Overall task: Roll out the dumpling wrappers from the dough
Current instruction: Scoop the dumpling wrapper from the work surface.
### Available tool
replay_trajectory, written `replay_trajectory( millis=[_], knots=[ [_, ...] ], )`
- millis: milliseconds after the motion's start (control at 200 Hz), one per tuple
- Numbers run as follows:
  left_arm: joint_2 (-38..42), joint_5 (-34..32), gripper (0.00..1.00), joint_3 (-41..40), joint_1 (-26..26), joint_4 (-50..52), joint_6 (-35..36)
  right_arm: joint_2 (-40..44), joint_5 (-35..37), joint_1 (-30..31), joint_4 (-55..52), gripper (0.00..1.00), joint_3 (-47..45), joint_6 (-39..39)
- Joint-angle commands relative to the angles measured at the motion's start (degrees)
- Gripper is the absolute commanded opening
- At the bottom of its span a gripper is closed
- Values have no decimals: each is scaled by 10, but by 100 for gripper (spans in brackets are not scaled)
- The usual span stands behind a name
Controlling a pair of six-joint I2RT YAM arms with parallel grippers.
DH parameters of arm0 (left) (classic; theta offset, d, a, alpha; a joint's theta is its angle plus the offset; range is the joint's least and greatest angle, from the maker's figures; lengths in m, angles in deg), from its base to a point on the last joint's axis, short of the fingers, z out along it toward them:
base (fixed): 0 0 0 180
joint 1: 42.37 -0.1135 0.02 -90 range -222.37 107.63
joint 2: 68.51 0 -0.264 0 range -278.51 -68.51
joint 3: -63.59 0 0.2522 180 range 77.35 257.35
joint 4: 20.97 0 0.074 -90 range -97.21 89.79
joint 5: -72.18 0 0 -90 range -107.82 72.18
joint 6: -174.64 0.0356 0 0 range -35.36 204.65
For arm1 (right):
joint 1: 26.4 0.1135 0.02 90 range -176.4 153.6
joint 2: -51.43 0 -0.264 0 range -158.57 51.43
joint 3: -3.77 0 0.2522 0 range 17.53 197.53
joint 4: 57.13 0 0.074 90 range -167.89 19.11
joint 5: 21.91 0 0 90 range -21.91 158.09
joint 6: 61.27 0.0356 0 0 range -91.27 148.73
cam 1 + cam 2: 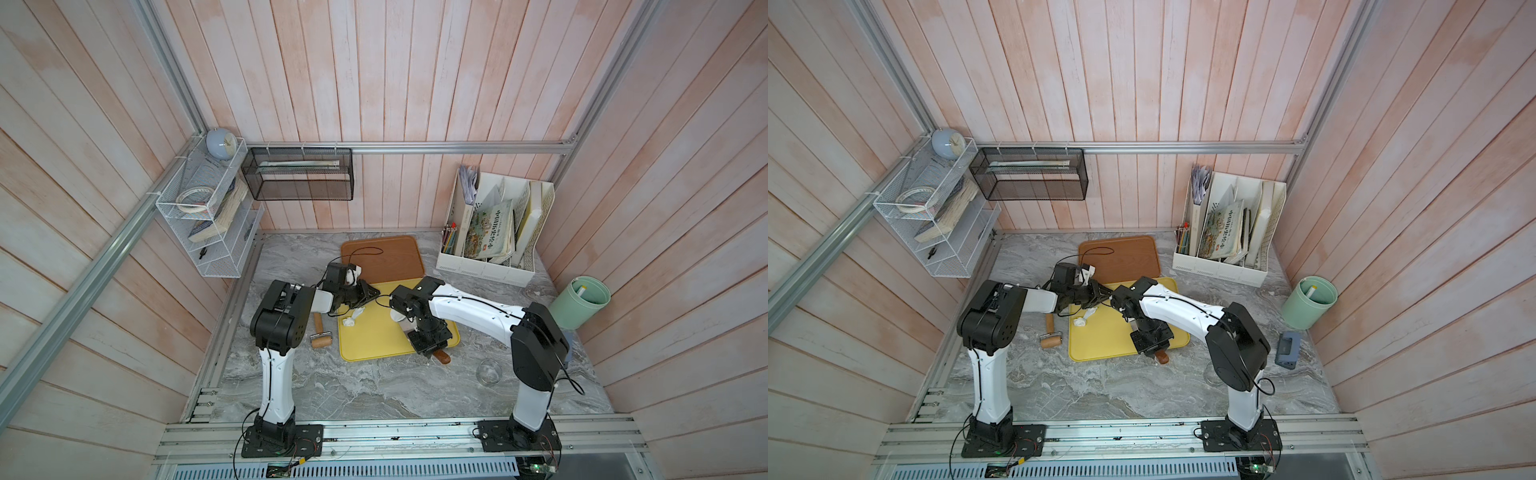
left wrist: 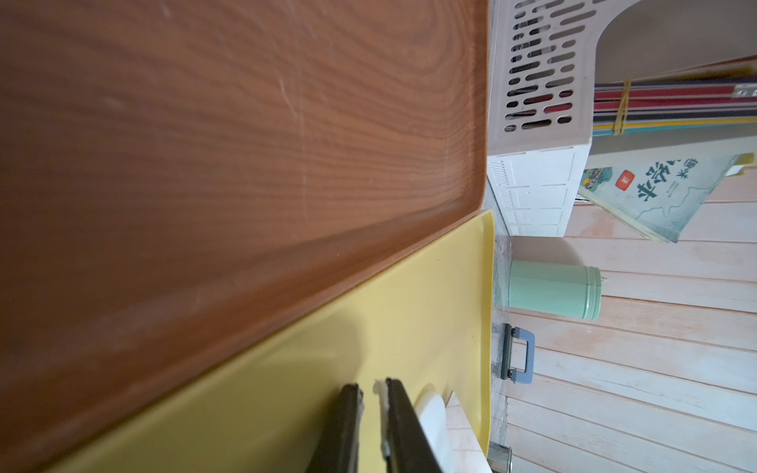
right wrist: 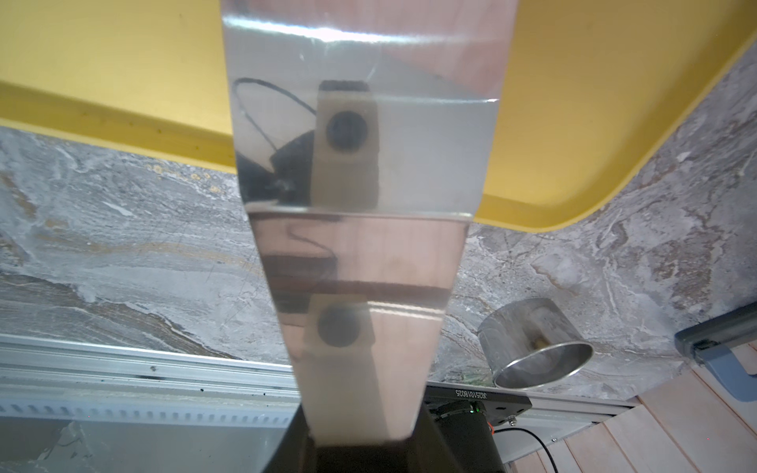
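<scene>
My right gripper (image 1: 428, 345) (image 3: 360, 448) is shut on a metal spatula (image 3: 360, 172), at the near edge of the yellow tray (image 1: 374, 345). The shiny blade reaches in over the tray and the brown handle (image 1: 442, 356) sticks out over the table. A smooth white lump, probably the dough (image 1: 396, 318) (image 2: 430, 413), sits at the blade's far end, half hidden under the right arm. My left gripper (image 1: 374, 293) (image 2: 372, 389) hovers low over the tray's far left part, its fingers a narrow gap apart, holding nothing, with dough smeared on one. Ragged dough scraps (image 1: 349, 321) lie below it. The dumpling wrappers are hidden.
A small wooden roller (image 1: 320, 333) lies on the marble left of the yellow tray. A brown tray (image 1: 382, 257) butts against its far edge. A metal ring (image 3: 536, 344), a blue-grey punch (image 1: 1287, 349), a green bin (image 1: 579, 301) and a file organizer (image 1: 494, 232) stand to the right.
</scene>
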Motion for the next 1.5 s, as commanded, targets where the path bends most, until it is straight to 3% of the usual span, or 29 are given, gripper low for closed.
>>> replay_trajectory(
  millis=[0, 890, 1295, 1495],
  knots=[
    [-32, -23, 17, -11, 6, 41, -1, 6, -3, -3, 37, 0, 0, -9],
    [-49, -25, 17, -8, 13, 43, 0, -7, 19, 6, 68, 0, -7, 6],
    [-53, -26, 17, -12, 13, 43, 3, 78, 92, -5, 117, 0, -32, 71],
    [-54, -26, 17, -10, 13, 43, 3, 90, 67, -7, 120, 0, -48, 62]
  ],
)
